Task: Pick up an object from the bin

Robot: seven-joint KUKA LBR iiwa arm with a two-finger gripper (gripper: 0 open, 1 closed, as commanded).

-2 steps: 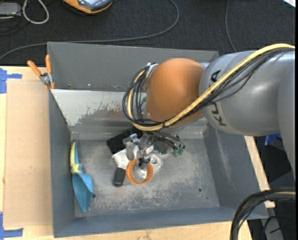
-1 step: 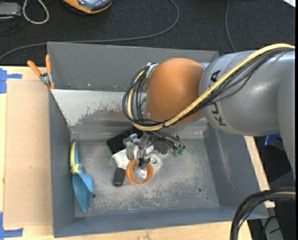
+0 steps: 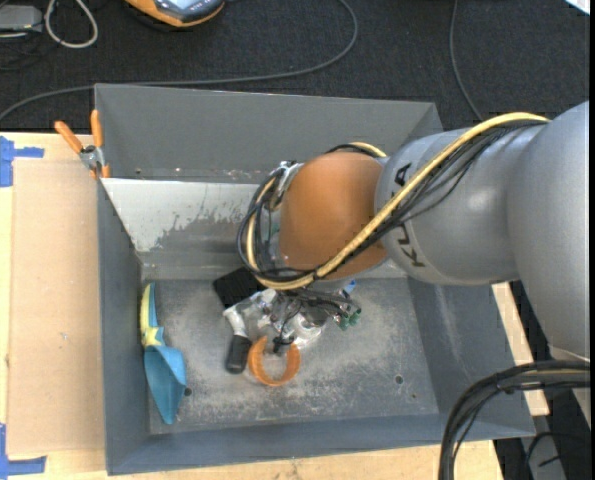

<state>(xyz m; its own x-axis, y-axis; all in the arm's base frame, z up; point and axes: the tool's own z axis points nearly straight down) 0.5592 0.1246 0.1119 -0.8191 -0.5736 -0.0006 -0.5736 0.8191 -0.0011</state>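
My gripper (image 3: 283, 326) hangs low in the middle of the bin, under the arm's orange cover, just above a small cluster of things. Right below its tip lies an orange ring (image 3: 273, 367), flat on the bin floor. A short black cylinder (image 3: 238, 354) lies just left of the ring. A pale, crumpled clear piece (image 3: 245, 316) sits to the gripper's left, and a black block (image 3: 236, 286) lies behind that piece. A small green item (image 3: 350, 315) peeks out on the gripper's right.
A blue and yellow scoop-like thing (image 3: 160, 360) lies along the bin's left wall, apart from the cluster. The arm and its cover hide the back middle of the bin floor. Bare floor shows at the front right.
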